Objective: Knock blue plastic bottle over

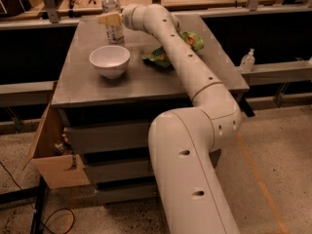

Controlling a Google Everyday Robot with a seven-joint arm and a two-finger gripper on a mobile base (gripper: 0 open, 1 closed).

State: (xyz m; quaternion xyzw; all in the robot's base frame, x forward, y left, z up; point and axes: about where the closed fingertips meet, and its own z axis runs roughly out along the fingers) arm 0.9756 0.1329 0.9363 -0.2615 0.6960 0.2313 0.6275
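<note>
The blue plastic bottle [112, 12] is a slim clear bottle with a white cap and a white label. It stands upright at the far left of the grey table [97, 89], behind the white bowl [109, 60]. My gripper [108, 19] reaches across the table from the right. Its tan fingertips are at the bottle's label, about mid-height, in front of it and seemingly touching it.
A green snack bag [163, 55] lies on the table right of the bowl, partly under my arm. A small clear pump-top bottle [247, 61] stands on a ledge to the right. A cardboard box [53, 152] hangs at the table's lower left. Cluttered wooden benches stand behind.
</note>
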